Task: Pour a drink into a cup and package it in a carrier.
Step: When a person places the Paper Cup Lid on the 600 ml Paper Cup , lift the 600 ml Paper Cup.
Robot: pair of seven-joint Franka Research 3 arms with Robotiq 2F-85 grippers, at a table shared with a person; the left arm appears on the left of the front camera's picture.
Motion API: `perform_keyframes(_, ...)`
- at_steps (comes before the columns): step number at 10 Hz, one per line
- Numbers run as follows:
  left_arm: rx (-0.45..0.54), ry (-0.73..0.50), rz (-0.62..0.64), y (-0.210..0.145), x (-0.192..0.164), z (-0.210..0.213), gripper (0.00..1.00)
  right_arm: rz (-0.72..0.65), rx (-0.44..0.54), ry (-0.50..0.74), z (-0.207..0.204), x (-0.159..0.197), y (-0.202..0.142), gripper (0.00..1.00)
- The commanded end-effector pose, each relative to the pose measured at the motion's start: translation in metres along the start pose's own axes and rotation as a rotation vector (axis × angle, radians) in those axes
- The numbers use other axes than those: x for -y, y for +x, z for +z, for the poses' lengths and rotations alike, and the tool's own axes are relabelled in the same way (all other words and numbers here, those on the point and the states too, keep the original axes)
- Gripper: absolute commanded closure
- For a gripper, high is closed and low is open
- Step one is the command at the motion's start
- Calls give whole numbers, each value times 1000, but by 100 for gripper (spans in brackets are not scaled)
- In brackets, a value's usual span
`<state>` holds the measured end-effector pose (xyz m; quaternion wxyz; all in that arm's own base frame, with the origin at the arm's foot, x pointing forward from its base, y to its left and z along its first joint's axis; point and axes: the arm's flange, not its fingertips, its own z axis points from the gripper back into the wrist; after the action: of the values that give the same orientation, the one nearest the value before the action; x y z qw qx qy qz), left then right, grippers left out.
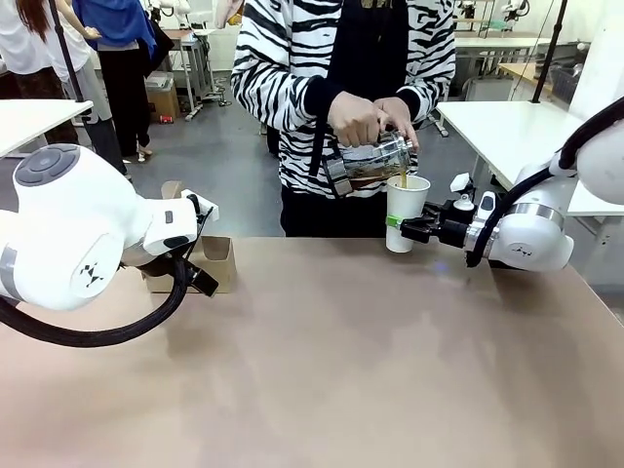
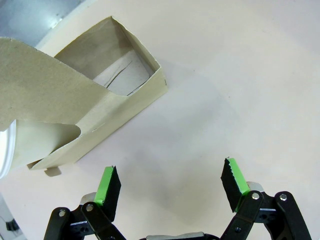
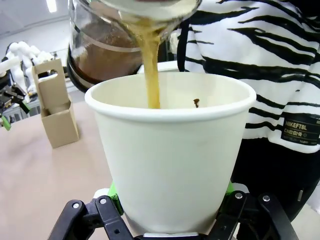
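A person across the table tilts a clear glass jug and the amber drink streams into the open-topped white paper cup. My right gripper is shut on the cup's lower body, holding it upright above the table; its green pads press on both sides of the cup. The brown cardboard carrier stands at the left of the table. My left gripper hovers just beside the carrier, open with nothing between its fingers.
The person's hands hold the jug over the cup. The tan table spreads bare between both arms. Other white tables stand behind. A white rounded edge shows beside the carrier.
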<state>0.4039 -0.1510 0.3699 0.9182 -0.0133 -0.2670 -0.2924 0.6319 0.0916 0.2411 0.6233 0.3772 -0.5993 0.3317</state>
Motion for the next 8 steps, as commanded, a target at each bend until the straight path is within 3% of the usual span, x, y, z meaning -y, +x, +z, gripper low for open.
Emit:
perform_keyframes(1, 2, -1, 0, 0, 0, 1, 0, 1, 3, 1, -2, -1, 2, 20)
perform_keyframes(8, 2, -1, 0, 0, 0, 1, 0, 1, 3, 1, -2, -1, 2, 20)
